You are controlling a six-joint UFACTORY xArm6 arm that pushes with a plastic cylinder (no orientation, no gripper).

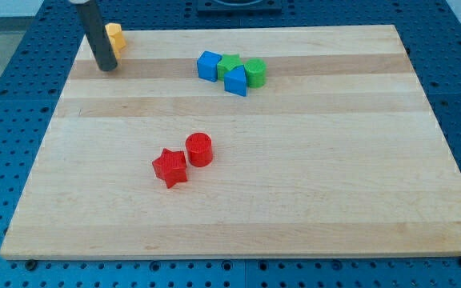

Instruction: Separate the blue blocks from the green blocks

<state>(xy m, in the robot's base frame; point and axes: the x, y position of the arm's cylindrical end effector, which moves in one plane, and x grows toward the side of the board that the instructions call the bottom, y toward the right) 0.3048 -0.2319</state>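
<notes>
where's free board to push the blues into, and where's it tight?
Free: the whole right half of the board, the bottom strip below the red star and red cylinder, and the band between the reds and the cluster. Tight: blue cube, green star, blue block and green cylinder sit packed together; my tip is beside the yellow block at top left.

We see our tip (107, 67) resting on the wooden board (294, 200) near its top left corner, just beside a yellow block (116, 36). Well to its right, a blue cube (208, 65), a green star (229, 64), a blue wedge-shaped block (236, 82) and a green cylinder (256, 73) huddle touching. Lower down sit a red star (170, 167) and a red cylinder (199, 149), just beside each other.
</notes>
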